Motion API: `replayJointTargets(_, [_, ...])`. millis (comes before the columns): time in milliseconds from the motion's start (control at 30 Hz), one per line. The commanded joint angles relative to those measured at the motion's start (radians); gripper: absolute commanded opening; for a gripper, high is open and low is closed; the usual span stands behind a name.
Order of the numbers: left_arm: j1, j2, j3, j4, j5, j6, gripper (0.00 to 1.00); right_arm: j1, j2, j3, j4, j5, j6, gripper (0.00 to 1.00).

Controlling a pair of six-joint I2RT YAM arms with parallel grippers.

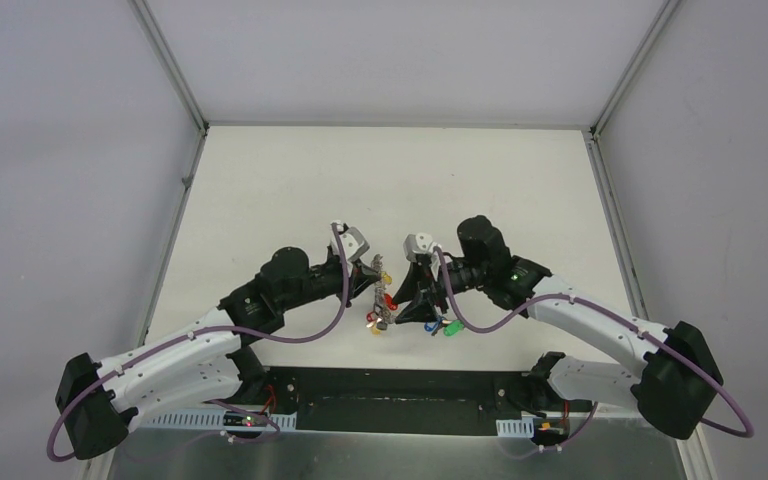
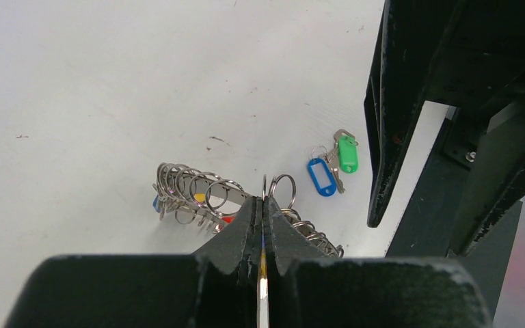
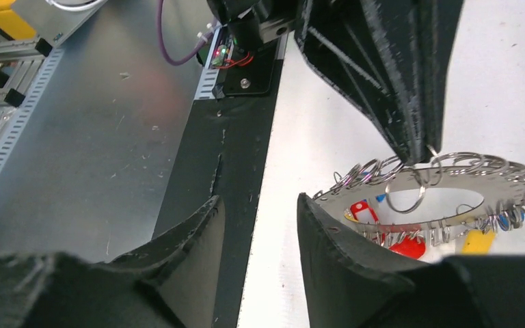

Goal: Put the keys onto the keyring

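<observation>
My left gripper [image 1: 376,274] is shut on the keyring [image 1: 380,305], a large silvery band strung with many small rings and coloured tags, and holds it above the table. In the left wrist view my fingertips [image 2: 254,208] pinch one of the small rings of the keyring [image 2: 191,195]. The two keys lie together on the table beyond it, one with a blue tag [image 2: 322,177] and one with a green tag [image 2: 346,154]; they also show in the top view [image 1: 442,327]. My right gripper [image 1: 420,312] is open and empty just right of the keyring, above the keys. The right wrist view shows the keyring [image 3: 451,179] beside my right gripper [image 3: 260,205].
The black base plate [image 1: 400,385] and grey metal frame [image 3: 75,137] run along the table's near edge, close below both grippers. White walls enclose the table [image 1: 390,180] on three sides. Red, yellow and blue tags hang from the keyring.
</observation>
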Motion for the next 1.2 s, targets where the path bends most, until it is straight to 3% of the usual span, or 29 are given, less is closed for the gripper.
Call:
replayJointTargets(0, [-0.004, -0.040, 0.001, 0.089, -0.019, -0.014, 0.00, 0.009, -0.018, 0.052, -0.065, -0.049, -0.085, 0.46])
replayJointTargets(433, [-0.004, -0.154, -0.077, 0.171, 0.106, 0.213, 0.00, -0.044, -0.109, -0.020, 0.097, 0.224, 0.126, 0.56])
replayJointTargets(700, [-0.003, -0.219, -0.167, 0.354, 0.117, 0.214, 0.00, -0.148, -0.127, -0.084, 0.134, 0.314, 0.347, 0.57])
replayJointTargets(867, [-0.004, -0.226, -0.212, 0.460, 0.139, 0.203, 0.00, -0.187, -0.185, -0.149, 0.135, 0.379, 0.401, 0.59])
replayJointTargets(1000, [-0.004, -0.216, -0.230, 0.517, 0.154, 0.188, 0.00, -0.188, -0.266, -0.184, 0.161, 0.354, 0.375, 0.61])
replayJointTargets(1167, [-0.004, -0.196, -0.214, 0.515, 0.123, 0.134, 0.00, -0.186, -0.322, -0.198, 0.275, 0.209, 0.376, 0.58])
